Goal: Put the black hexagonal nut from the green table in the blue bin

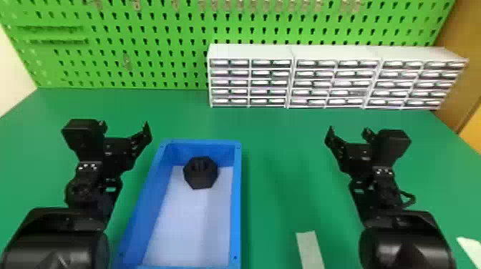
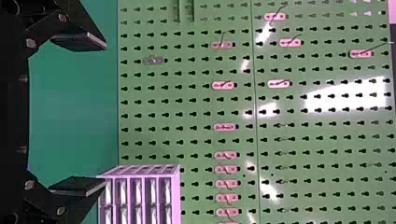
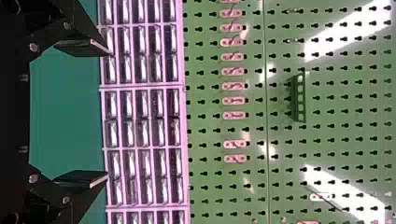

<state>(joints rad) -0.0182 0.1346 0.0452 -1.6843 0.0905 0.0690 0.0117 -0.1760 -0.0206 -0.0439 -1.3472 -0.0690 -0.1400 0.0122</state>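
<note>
The black hexagonal nut lies inside the blue bin, on its pale floor near the far end. My left gripper is left of the bin, above the green table, apart from the nut. My right gripper hangs well to the right of the bin. In the left wrist view the left gripper has its fingers wide apart with nothing between them. The right gripper likewise stands open and holds nothing in the right wrist view.
White drawer cabinets line the back right of the table, before a green pegboard. A pale strip lies on the table between the bin and the right arm, and another pale piece at the right edge.
</note>
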